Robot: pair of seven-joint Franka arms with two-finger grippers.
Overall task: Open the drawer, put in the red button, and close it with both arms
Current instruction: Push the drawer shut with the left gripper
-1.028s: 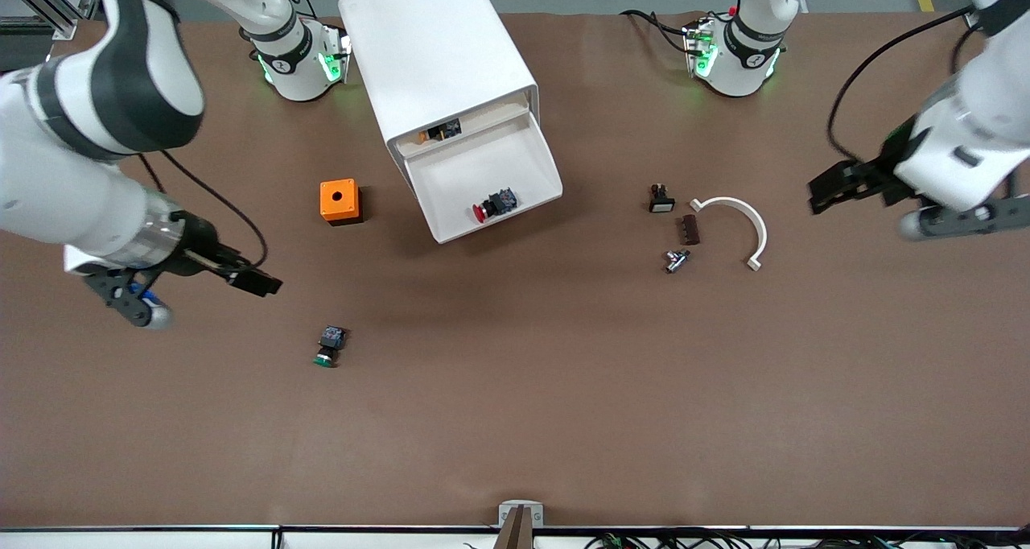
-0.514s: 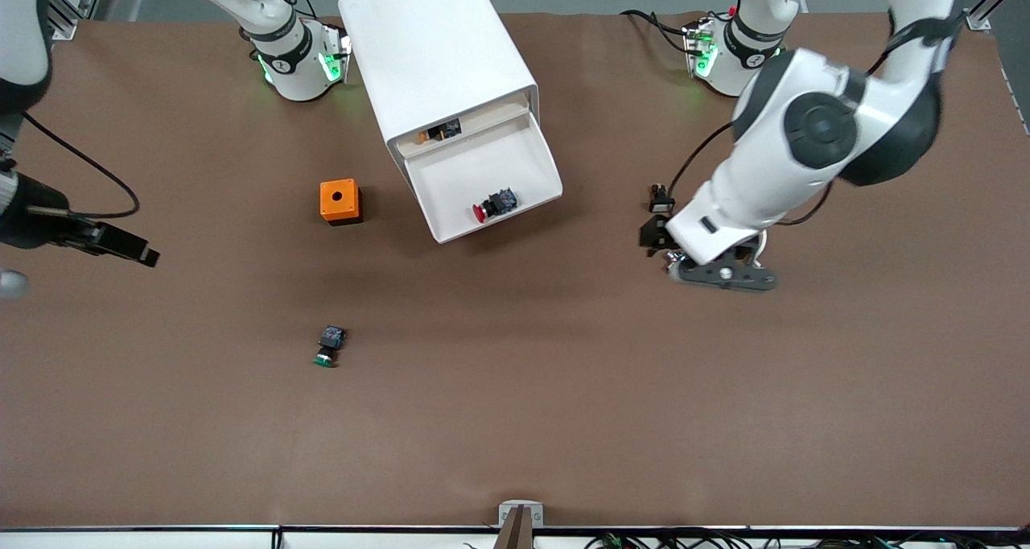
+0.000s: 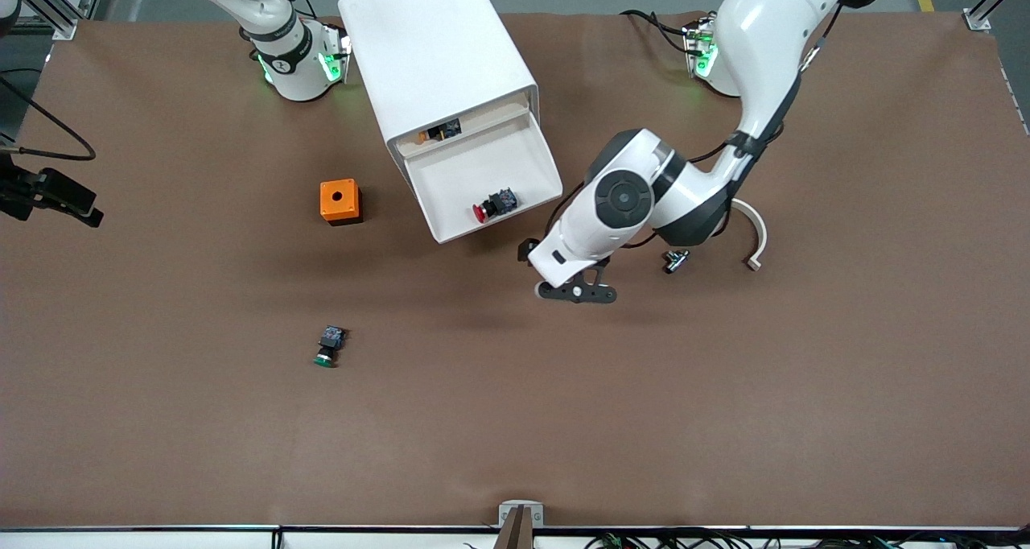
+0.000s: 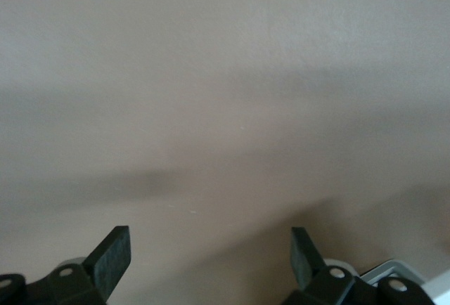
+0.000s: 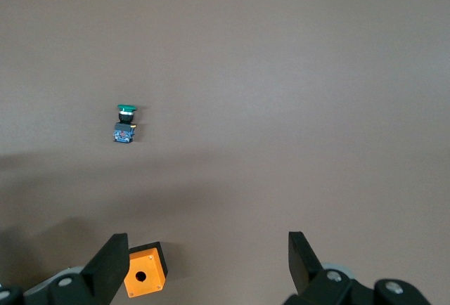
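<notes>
The red button [image 3: 492,204] lies in the pulled-out drawer [image 3: 451,215], upper middle of the frame. The left gripper [image 3: 576,293], fingers spread over bare table beside the drawer's corner, should press squarely on the front (not clip its rim), while the right gripper [image 5: 204,259], also spread, waits high over the table's right-arm end.

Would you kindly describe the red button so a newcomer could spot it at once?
Find the white cabinet standing between the two arm bases. Its open drawer holds the red button, lying on its side: red cap, black body. The similar button out on the table has a green cap.
</notes>
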